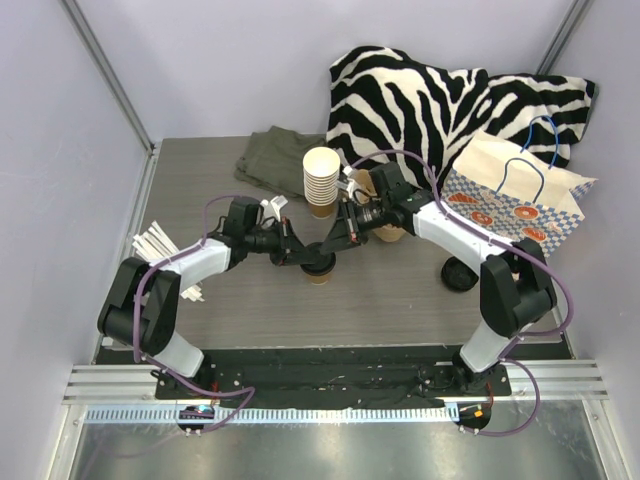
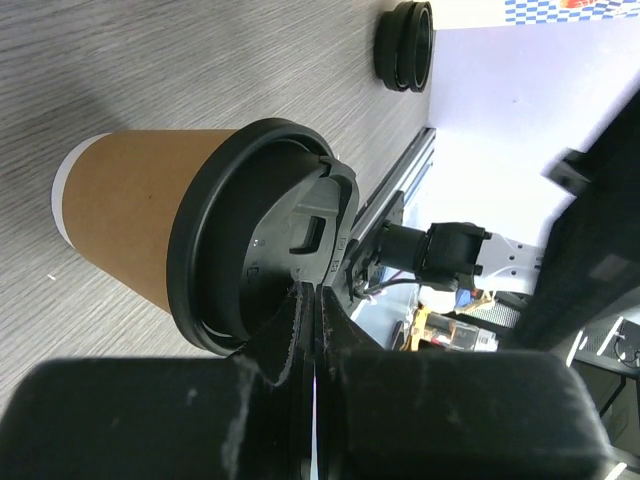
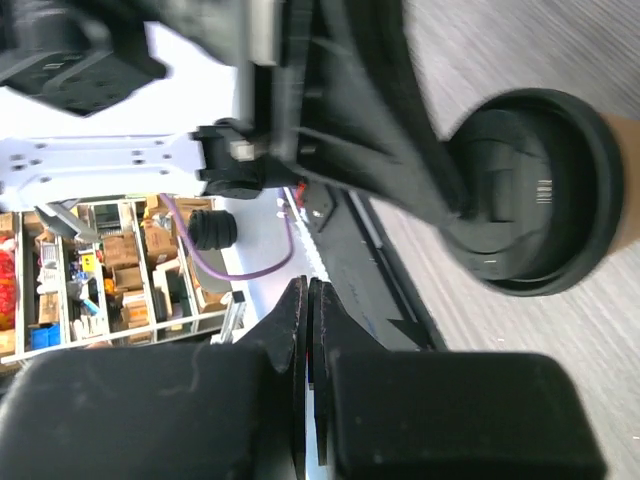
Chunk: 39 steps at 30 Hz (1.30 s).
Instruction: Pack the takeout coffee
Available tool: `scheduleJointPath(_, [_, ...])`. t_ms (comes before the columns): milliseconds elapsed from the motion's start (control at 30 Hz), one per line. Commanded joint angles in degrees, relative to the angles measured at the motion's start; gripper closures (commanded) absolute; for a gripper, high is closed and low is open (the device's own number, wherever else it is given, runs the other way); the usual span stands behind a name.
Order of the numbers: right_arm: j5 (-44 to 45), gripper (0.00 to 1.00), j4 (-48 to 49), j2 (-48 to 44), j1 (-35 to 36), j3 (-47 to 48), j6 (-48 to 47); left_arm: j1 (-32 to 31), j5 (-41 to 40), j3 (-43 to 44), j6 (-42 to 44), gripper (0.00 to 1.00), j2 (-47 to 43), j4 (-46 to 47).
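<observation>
The takeout coffee cup (image 1: 318, 272) stands mid-table, brown body (image 2: 130, 215) with a black lid (image 2: 250, 240) on top. My left gripper (image 1: 303, 256) is shut, and its closed fingertips (image 2: 303, 300) rest on the lid's top near the rim. The right wrist view shows the lid (image 3: 535, 190) with the left arm's fingers lying on it. My right gripper (image 1: 336, 244) is shut and empty. It hovers just beside and above the cup, with its fingertips (image 3: 300, 300) apart from the lid.
A tall stack of cream-and-brown cups (image 1: 321, 180) stands behind the coffee. A patterned paper bag (image 1: 515, 200) lies at the right, with a zebra cloth (image 1: 420, 95) behind it. Loose black lids (image 1: 460, 273) (image 2: 405, 45) sit right of the cup. White stirrers (image 1: 160, 250) lie at the left, a green cloth (image 1: 275, 155) at the back.
</observation>
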Motion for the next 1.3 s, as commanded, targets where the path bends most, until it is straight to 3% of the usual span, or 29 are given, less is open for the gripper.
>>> scheduleJointPath(0, [1.75,0.99,1.63,4.52,-0.73,-3.05,-2.20,0.25,-3.32,0.81,3.01,1.00,0.99,-4.00])
scheduleJointPath(200, [8.86,0.99,0.85,11.21,-2.06,-5.87,-6.52,0.25,-3.85,0.54,3.88,1.00,1.25,-4.78])
scheduleJointPath(300, [8.00,0.99,-0.12,12.45,-2.14,-5.70,-5.82,0.34,-3.84,1.07,4.41,1.00,1.69,-6.01])
scheduleJointPath(567, [1.59,0.99,-1.09,2.79,-2.14,1.14,-4.23,0.34,-3.76,0.98,4.68,1.00,1.25,-5.93])
scheduleJointPath(767, [2.36,0.99,2.94,-0.57,-2.14,4.84,0.77,0.34,-3.67,1.24,4.76,1.00,1.52,-5.84])
scheduleJointPath(1067, [4.30,0.99,13.84,7.60,-1.44,-0.15,6.58,0.25,-3.58,1.16,5.20,1.00,1.78,-6.37])
scheduleJointPath(1267, [7.56,0.99,13.51,14.89,-1.70,-4.02,6.93,0.34,-3.58,1.07,6.08,1.00,2.39,-7.59])
